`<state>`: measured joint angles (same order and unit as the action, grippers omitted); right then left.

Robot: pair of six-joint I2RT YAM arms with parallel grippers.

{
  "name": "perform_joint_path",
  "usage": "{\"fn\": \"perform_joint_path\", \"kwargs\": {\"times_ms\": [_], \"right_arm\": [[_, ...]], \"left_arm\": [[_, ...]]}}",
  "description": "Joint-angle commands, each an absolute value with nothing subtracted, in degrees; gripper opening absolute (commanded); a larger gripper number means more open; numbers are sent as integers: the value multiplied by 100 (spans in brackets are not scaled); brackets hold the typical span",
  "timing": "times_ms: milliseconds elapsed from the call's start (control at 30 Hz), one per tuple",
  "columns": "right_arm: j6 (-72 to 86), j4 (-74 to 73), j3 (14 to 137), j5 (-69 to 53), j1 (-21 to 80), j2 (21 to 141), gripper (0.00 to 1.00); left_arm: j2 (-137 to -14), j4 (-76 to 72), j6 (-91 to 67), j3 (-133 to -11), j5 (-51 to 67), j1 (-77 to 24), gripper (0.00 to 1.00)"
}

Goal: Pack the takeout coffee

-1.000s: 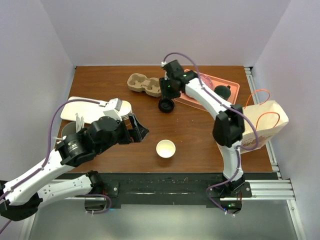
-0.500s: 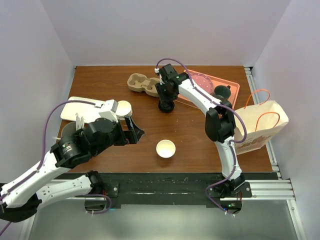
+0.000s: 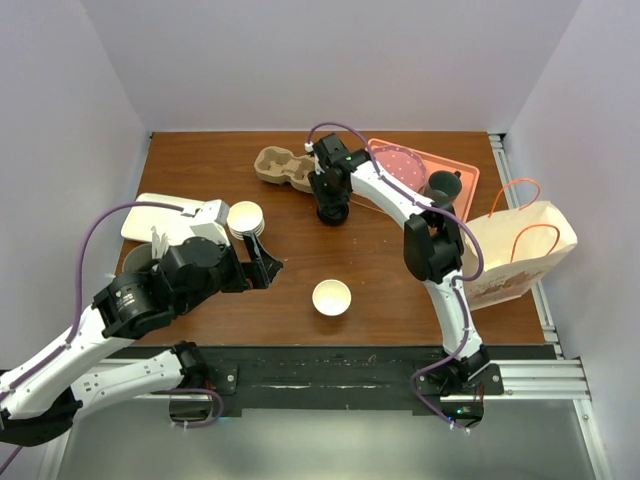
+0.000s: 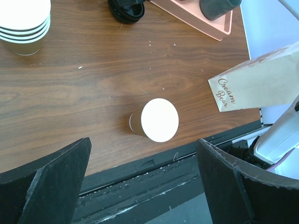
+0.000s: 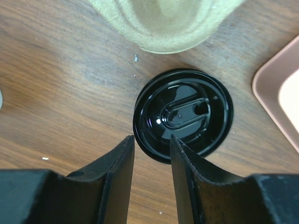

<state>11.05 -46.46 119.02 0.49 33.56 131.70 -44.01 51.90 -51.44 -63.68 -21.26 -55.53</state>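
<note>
The coffee cup [image 3: 331,297] is a small paper cup with pale tan sides and a white inside. It stands upright and without a lid near the middle of the table's [image 3: 380,250] front edge. Its round, glossy black lid [image 3: 333,212] lies apart from it, flat on the wood toward the back edge, just in front of the brown pulp carrier [image 3: 285,168] and beside the pink tray's [image 3: 468,176] left corner.

The right gripper [image 3: 332,203] hangs over the lid with its fingers a narrow gap apart, clamping nothing. The left gripper [image 3: 268,262] hovers near the front left, spread wide and empty, beside a stack of white cups [image 3: 245,218].

The overhead view hides most of the lid under the right gripper. The right wrist view shows it whole, with a raised rim and an oblong moulding in the middle. Only the left wrist view shows the "Cream Bear" lettering on the paper bag [image 4: 252,86] at the right edge, and the coffee cup's tan wall.
</note>
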Motion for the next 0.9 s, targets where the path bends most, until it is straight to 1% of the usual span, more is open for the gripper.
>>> {"fn": "perform_joint_path", "kwargs": {"times_ms": [0, 200, 400, 433, 600, 667, 800, 867], "right_arm": [[1151, -4518, 12173, 62, 3463, 13236, 40], [1151, -4553, 12226, 211, 3533, 13333, 37], [1081, -4526, 12217, 378, 3542, 13324, 25], [1072, -4526, 12208, 378, 3533, 13289, 21], [1011, -4535, 12234, 334, 3533, 13131, 14], [976, -4579, 12261, 299, 3542, 13035, 12], [941, -4719, 12243, 220, 3542, 12745, 9], [923, -4755, 12234, 63, 3533, 12587, 8]], "left_arm": [[-4377, 5142, -5089, -6609, -2303, -5563, 99], [-4316, 5089, -4957, -6609, -2320, -5563, 99], [-4192, 4966, -4948, -6495, -2347, -5563, 96], [-4175, 4957, -4940, -6469, -2338, -5563, 96], [-4131, 4782, -4773, -6390, -2285, -5563, 93], [-4105, 4633, -4676, -6320, -2268, -5563, 93], [-4052, 4290, -3958, -6205, -2258, -5563, 91], [-4034, 4123, -3684, -6170, -2381, -5563, 93]]}}
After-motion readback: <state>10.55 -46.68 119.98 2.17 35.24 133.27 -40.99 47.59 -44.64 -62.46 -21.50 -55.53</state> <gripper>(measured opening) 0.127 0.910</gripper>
